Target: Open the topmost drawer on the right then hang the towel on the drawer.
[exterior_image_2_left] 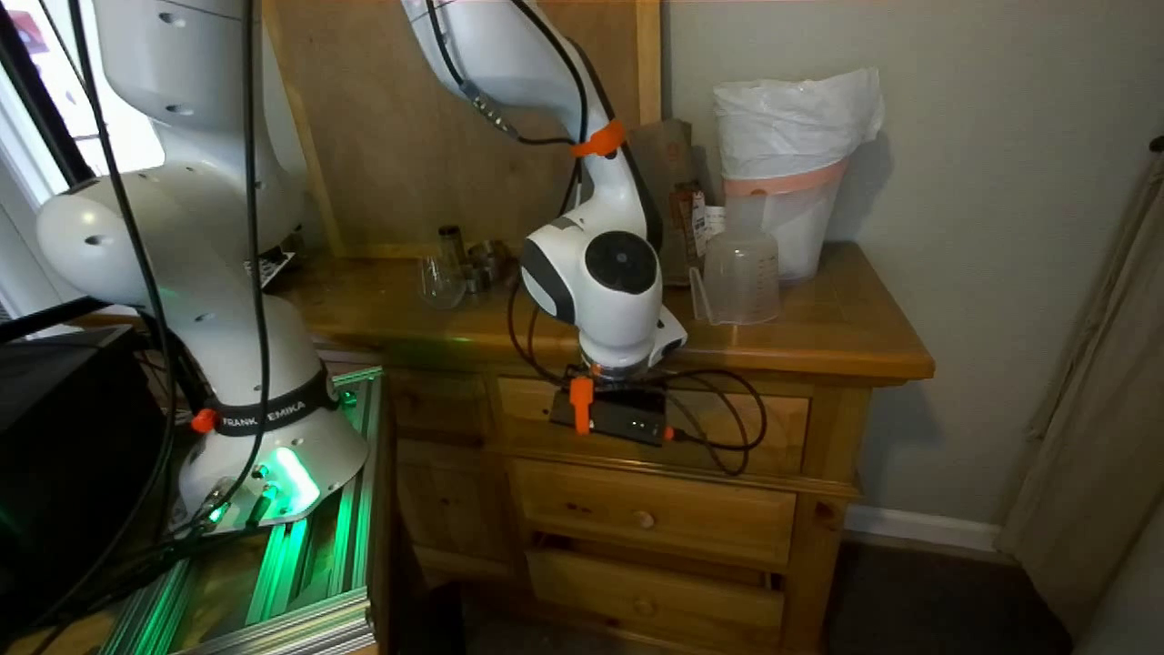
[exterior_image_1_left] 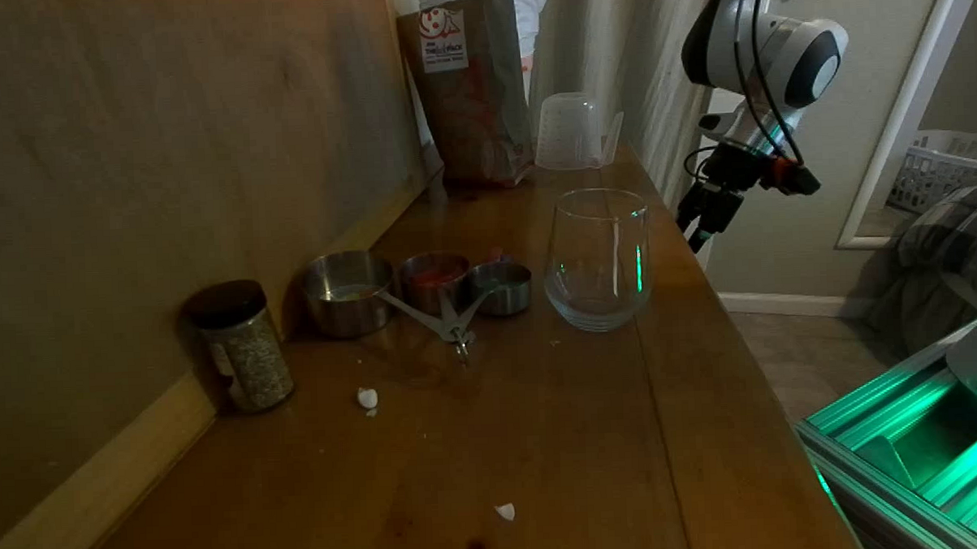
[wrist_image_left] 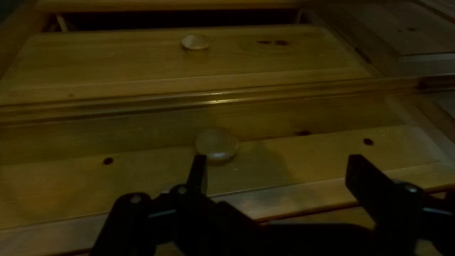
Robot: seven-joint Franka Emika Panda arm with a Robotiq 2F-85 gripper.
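Facing the top drawer (exterior_image_2_left: 787, 423) beneath a cluttered wooden counter (exterior_image_1_left: 543, 435), gripper (wrist_image_left: 278, 160) spread wide, pale wall (exterior_image_2_left: 982, 227) behind.

Bent arm (exterior_image_2_left: 511, 56), claw (wrist_image_left: 277, 161) agape

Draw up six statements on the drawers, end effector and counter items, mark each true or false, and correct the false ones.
1. The topmost drawer on the right is shut. True.
2. The bottom drawer is fully shut. False: the bottom drawer stands partly open.
3. The end effector grips the topmost drawer's knob. False: the end effector is open and the knob is not held.
4. A clear glass stands upright on the counter. True.
5. The jar is uncovered. False: a dark lid is on the jar.
6. In an exterior view, metal measuring cups appear between the jar and the glass. True.
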